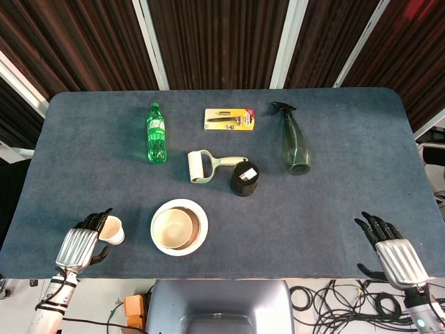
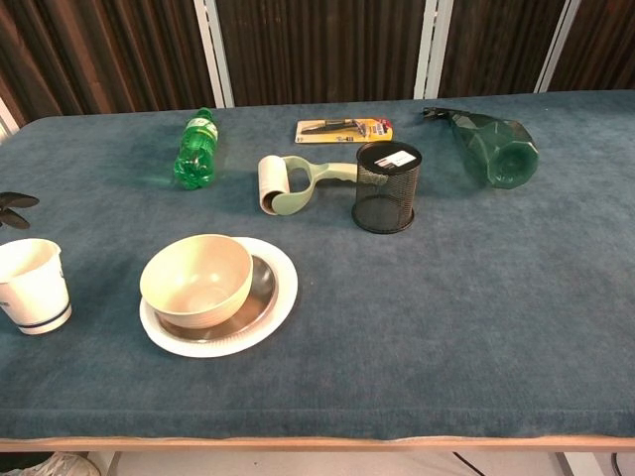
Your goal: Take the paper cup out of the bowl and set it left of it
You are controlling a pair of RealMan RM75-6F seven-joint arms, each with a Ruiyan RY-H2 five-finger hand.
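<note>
A: Where does the paper cup (image 2: pixel 33 285) stand?

B: Upright on the table (image 1: pixel 334 174), left of the bowl (image 2: pixel 195 279) and apart from it. The bowl sits on a plate (image 2: pixel 273 309).

A: Is the left hand (image 1: pixel 82 241) gripping it?

B: From the head view its fingers (image 1: pixel 97 219) lie right beside the cup. Whether they are closed on it, I cannot tell. In the chest view only dark fingertips show at the edge, above the cup.

A: So how should the step finish?

B: I judge the placing nearly done. Spread the fingers fully, then draw the hand away to the left, without brushing the rim; a light cup tips easily.

A: And the right hand (image 1: pixel 391 252)?

B: Fingers spread, holding nothing, at the table's near right corner.
</note>
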